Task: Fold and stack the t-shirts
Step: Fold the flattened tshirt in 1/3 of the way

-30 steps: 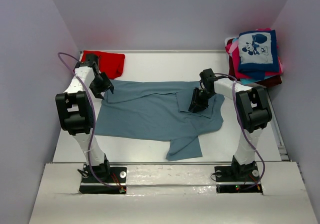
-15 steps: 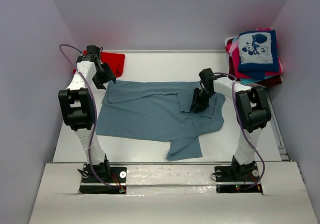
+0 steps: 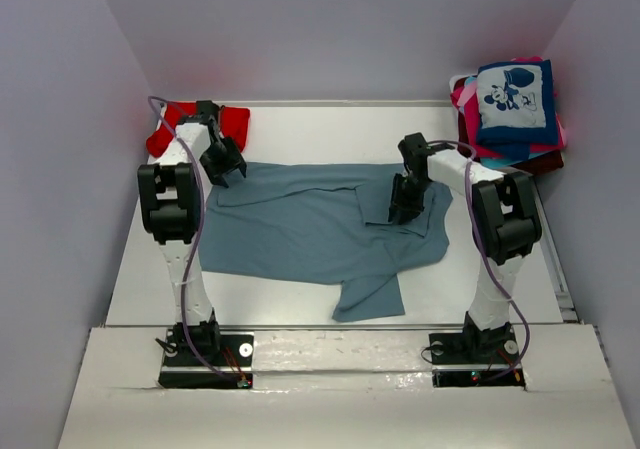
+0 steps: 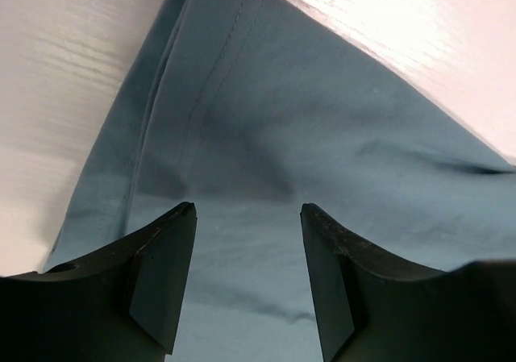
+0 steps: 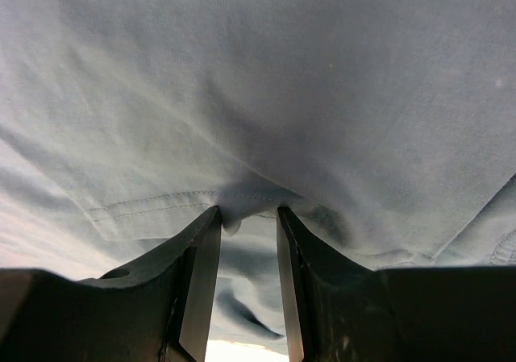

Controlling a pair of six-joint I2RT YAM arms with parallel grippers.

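1. Grey-blue cotton lies nearest. One sleeve [image 3: 368,294] of the grey-blue t-shirt [image 3: 300,229] points toward 6 o'clock, close to the front edge of the white table [image 3: 330,129].
2. The body of this shirt is spread flat across the middle of the table, hem at 9 o'clock and shoulders toward 3 o'clock. A flap is folded over near its right end.
3. At about 2 o'clock from the shirt's centre, the right gripper [image 3: 403,207] is down on that folded part. In the right wrist view, the right gripper [image 5: 248,217] is partly open over a bunched ridge of the grey-blue cloth beside a stitched hem.
4. At 10 o'clock, the left gripper [image 3: 225,169] hangs over the shirt's far left corner. In the left wrist view, the left gripper [image 4: 246,217] is spread wide and holds nothing. Its fingers [image 4: 161,273] are above the cloth, just beside the stitched hem.
5. Farther back at 11 o'clock, the red t-shirt [image 3: 232,124] lies crumpled by the back wall, partly behind the left arm. Whether it touches the grey-blue one I cannot tell.
6. Farthest, at 1 o'clock in the back right corner, sits a pile of folded t-shirts [image 3: 475,134]. Pink, teal and maroon edges show in it, and the navy mouse-print t-shirt [image 3: 515,99] lies on top.
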